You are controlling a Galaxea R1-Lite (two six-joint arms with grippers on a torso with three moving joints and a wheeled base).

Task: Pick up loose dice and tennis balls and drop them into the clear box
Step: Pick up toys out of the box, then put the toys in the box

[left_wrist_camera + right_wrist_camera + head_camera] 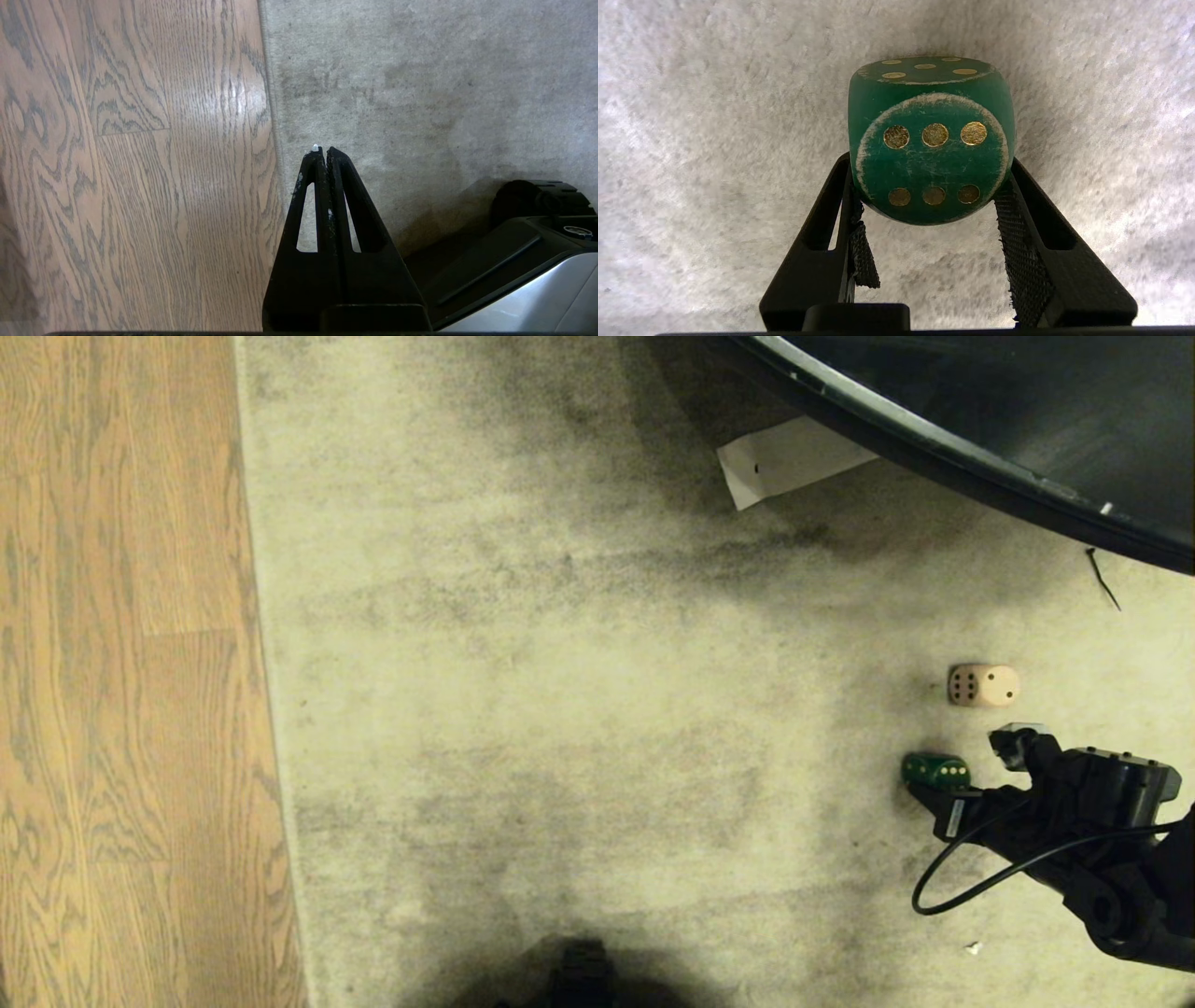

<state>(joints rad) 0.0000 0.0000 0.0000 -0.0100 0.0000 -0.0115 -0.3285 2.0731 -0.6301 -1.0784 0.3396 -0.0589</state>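
Two dice lie on the pale, grey-smudged carpet (pixel 560 709), both toward the robot's right: a green die (pixel 935 771) with yellow pips and a cream die (pixel 982 685) with dark pips, near each other but not touching, the cream one farther from the robot. The right gripper (pixel 927 196) is down at the carpet with the green die between its jaws; in the right wrist view both mesh-covered fingers (pixel 1015 224) press against the die's opposite sides, so the jaws are clamped on it, while the die appears to rest on the carpet. Its six-pip face points toward the wrist camera and a five-pip face points away from the gripper. The left gripper (pixel 324 151) hangs idle over the carpet just beside the edge where the wooden floor (pixel 131 163) begins, its jaws pressed together with nothing between them. At the far right of the head view, one curved dark object with a pale rim (pixel 980 439) overhangs the carpet, with one white sheet of paper (pixel 784 457) partly tucked under it and one thin black strand (pixel 1103 579) lying close by.
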